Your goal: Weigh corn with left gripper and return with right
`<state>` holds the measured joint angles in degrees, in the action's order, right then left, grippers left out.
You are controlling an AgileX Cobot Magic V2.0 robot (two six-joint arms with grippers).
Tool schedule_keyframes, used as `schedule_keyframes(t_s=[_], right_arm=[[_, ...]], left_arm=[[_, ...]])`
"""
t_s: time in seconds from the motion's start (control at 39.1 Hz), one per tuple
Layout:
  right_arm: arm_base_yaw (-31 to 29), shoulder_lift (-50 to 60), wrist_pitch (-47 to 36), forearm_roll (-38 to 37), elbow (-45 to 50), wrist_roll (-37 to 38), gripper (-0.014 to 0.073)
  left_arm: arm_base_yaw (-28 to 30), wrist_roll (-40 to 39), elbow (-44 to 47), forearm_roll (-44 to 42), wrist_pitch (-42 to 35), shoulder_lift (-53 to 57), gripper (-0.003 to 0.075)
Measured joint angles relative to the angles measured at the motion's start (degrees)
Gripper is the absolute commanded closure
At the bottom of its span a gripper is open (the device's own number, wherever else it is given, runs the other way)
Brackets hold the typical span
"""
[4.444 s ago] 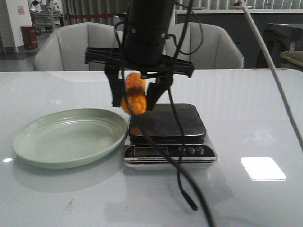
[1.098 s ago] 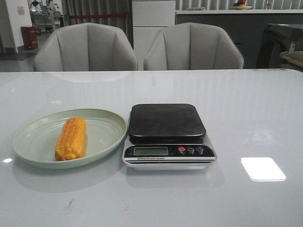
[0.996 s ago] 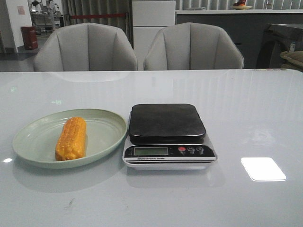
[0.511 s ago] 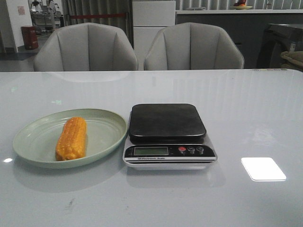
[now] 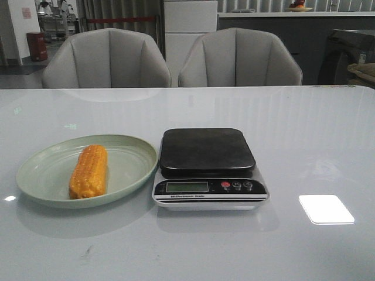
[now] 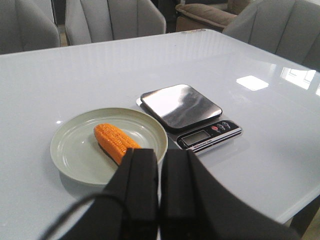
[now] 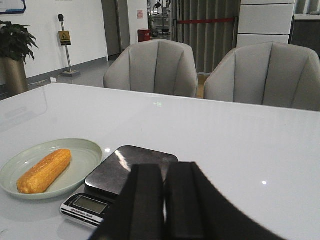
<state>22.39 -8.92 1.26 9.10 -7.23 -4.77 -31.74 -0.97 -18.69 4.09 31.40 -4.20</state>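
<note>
The orange-yellow corn (image 5: 88, 171) lies lengthwise in the pale green plate (image 5: 41, 171) at the table's left. It also shows in the left wrist view (image 6: 115, 142) and the right wrist view (image 7: 44, 170). A black-topped kitchen scale (image 5: 207, 150) stands right of the plate, its pan bare. Neither arm shows in the front view. My left gripper (image 6: 160, 160) is shut and empty, held back from the plate's near rim. My right gripper (image 7: 164, 172) is shut and empty, held back from the scale (image 7: 129, 169).
Two grey chairs (image 5: 105, 58) stand behind the table's far edge. A bright light patch (image 5: 325, 208) lies on the glossy white table right of the scale. The scale's display and buttons (image 5: 234, 185) face the front edge.
Some seconds ago a gripper held the corn above the scale's left edge. Over the last second the corn lies in the plate, both arms are out of the front view, and nothing on the table moves.
</note>
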Motion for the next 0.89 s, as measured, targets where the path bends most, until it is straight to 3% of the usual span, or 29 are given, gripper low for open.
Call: schedule_keyframes(t_s=[0.15, 0.51, 0.89], right_arm=[[0.0, 0.0, 0.0, 0.0, 0.0, 0.0, 0.0414], [0.0, 0.0, 0.0, 0.1, 0.0, 0.0, 0.0414], [0.0, 0.0, 0.0, 0.1, 0.0, 0.0, 0.0414]], left_arm=[[4.4, 0.0, 3.4, -1.1, -2.8, 0.0, 0.0607], [24.8, 0.0, 14.5, -1.5, -19.7, 3.6, 0.0607], [29.3, -0.6, 19.0, -3.5, -26.8, 4.5, 0.0607]])
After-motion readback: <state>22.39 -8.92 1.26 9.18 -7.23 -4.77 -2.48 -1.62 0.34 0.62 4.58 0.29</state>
